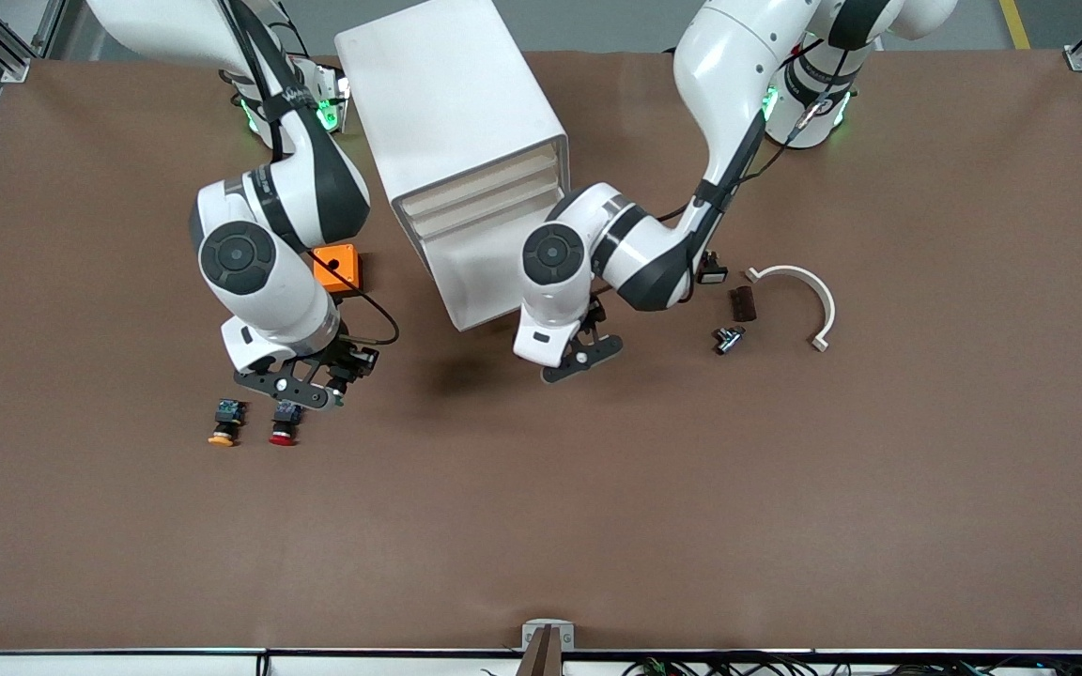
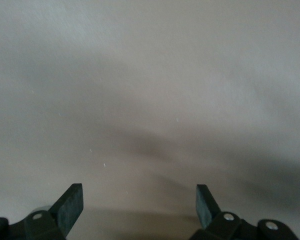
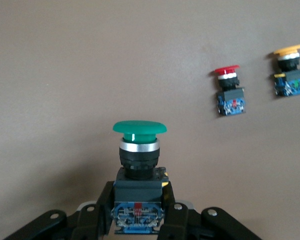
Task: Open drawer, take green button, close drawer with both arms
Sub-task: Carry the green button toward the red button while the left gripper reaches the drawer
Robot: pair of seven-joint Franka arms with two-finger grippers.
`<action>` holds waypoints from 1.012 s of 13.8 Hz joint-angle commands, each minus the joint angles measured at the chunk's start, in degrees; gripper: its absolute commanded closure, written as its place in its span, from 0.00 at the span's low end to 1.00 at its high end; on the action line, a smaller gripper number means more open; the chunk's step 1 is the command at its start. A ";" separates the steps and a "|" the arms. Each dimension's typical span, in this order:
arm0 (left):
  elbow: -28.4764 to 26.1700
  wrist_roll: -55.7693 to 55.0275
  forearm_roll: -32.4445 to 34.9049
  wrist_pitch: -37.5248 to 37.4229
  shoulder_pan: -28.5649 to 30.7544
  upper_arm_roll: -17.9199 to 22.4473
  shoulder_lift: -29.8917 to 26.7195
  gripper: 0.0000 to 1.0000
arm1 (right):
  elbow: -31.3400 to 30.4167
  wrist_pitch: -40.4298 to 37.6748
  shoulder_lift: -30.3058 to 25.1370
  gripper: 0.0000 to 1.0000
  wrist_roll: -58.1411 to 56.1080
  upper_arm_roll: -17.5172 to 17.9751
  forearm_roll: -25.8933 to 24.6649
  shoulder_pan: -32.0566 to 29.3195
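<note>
My right gripper [image 3: 139, 202] is shut on the blue rear block of the green-capped button [image 3: 139, 128] and holds it cap-forward well above the table. In the front view this gripper [image 1: 332, 378] is over the table beside the red-capped button [image 1: 284, 427]. My left gripper [image 1: 586, 349] is open and empty, close to the lower front of the white drawer cabinet [image 1: 452, 122]. In the left wrist view its fingers [image 2: 70, 205] frame only a plain pale surface. No drawer stands out from the cabinet.
The red-capped button [image 3: 229, 92] and an orange-capped button [image 1: 224, 422] lie side by side. An orange box [image 1: 339, 268] sits beside the cabinet. A white arc piece [image 1: 809, 291], a dark block [image 1: 742, 302] and small black parts [image 1: 727, 338] lie toward the left arm's end.
</note>
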 commanded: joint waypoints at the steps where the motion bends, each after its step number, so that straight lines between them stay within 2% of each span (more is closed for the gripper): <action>1: -0.62 -0.88 0.75 0.95 -2.14 0.26 0.47 0.01 | -3.50 5.90 0.90 1.00 -4.56 0.91 -1.12 -2.82; 7: -0.71 -0.88 0.39 0.95 -4.69 0.08 1.00 0.01 | -3.42 13.02 7.40 1.00 -11.58 0.91 -1.91 -6.16; 14: -1.67 -1.84 -3.46 0.86 -5.74 -3.78 0.65 0.01 | -3.51 16.02 11.45 1.00 -12.66 1.00 -1.82 -6.17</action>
